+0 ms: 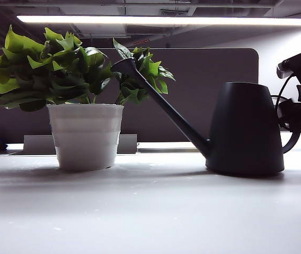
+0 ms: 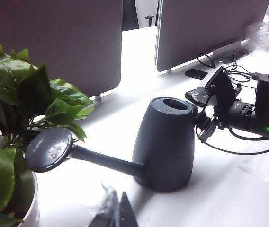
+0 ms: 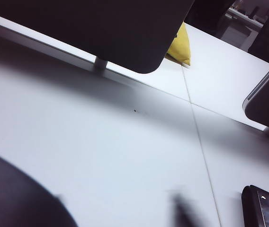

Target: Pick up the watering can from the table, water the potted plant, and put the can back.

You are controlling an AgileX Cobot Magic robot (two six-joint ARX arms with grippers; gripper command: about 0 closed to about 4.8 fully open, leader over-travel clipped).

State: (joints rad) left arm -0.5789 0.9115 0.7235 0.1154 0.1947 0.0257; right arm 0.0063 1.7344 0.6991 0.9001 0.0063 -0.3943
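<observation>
The matte black watering can (image 1: 246,129) stands upright on the table (image 1: 140,211), its long spout (image 1: 161,103) slanting up into the leaves of the potted plant (image 1: 60,69), which sits in a white ribbed pot (image 1: 86,135). In the left wrist view the can (image 2: 165,142) has its round spout head (image 2: 48,149) beside the plant (image 2: 21,94). My right gripper (image 2: 209,117) sits behind the can at its rear handle (image 1: 293,143); the grip is hidden. One blurred fingertip (image 3: 184,210) shows in the right wrist view. My left gripper (image 2: 118,213) hovers in front of the can, fingers together.
Grey partition screens (image 1: 203,90) stand behind the plant and can. Cables (image 2: 219,66) lie by the far screen (image 2: 205,28). A dark flat device (image 3: 264,208) and a yellow object (image 3: 179,45) lie on the desk beyond the right arm.
</observation>
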